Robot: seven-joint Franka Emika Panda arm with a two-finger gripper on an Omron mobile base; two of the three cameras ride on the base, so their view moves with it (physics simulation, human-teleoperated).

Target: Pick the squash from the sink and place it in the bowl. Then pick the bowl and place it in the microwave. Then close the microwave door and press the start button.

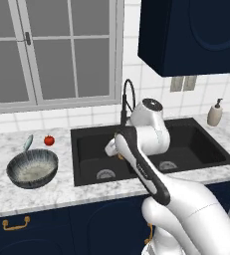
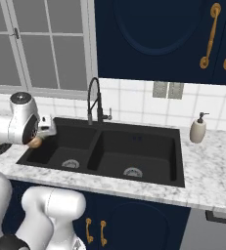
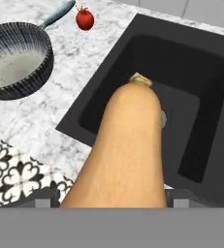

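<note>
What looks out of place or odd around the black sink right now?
Nothing is spilled or damaged. The one thing off its resting place is the tan-orange squash, held in the gripper above the black double-basin sink's left basin. The striped blue-grey bowl sits upright on the marble counter, with a small red tomato behind it.

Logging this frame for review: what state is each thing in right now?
squash: held between the fingers, lifted above the sink
gripper: shut on the squash
bowl: upright on the counter, empty
sink: both basins empty
tomato: resting on the counter
</note>
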